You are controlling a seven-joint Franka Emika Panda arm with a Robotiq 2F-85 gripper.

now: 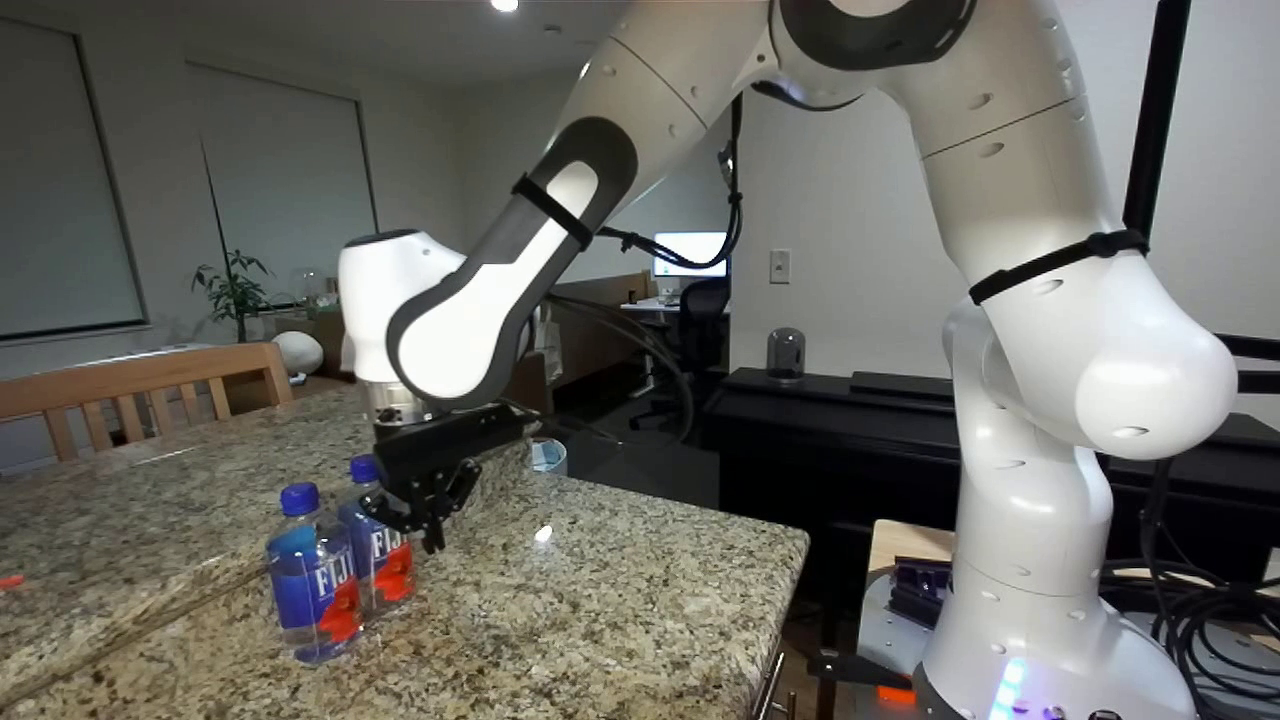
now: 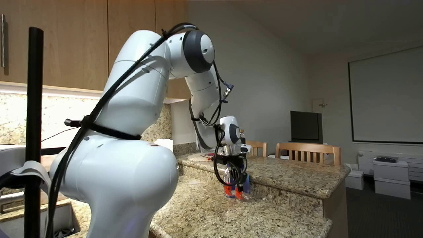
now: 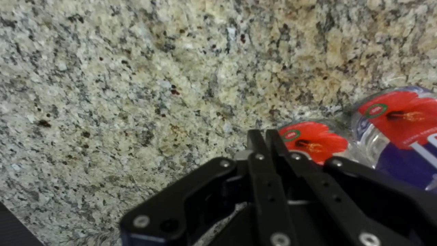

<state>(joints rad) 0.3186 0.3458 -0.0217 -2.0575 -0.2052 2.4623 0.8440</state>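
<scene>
- At the tip of the gripper, two fingers are brought almost together; only a narrow slit is left, and nothing is held in it.
- Just beside the jaws, a FIJI bottle is stood upright, partly covered by the gripper; whether it is touched cannot be told. As it is not gripped, its weight is presumably borne by the lower countertop alone.
- Next to it, a second bottle is likewise stood upright; both are perhaps set near the foot of the raised ledge so as to be well away from the open edge.
- Beneath both, the countertop is laid flat, by which steady footing is probably given.
- By count, outward: two fingers, two labelled bottles, two blue caps, two speckled stone levels and, beyond the ledge in an exterior view, two wooden chairs.
</scene>
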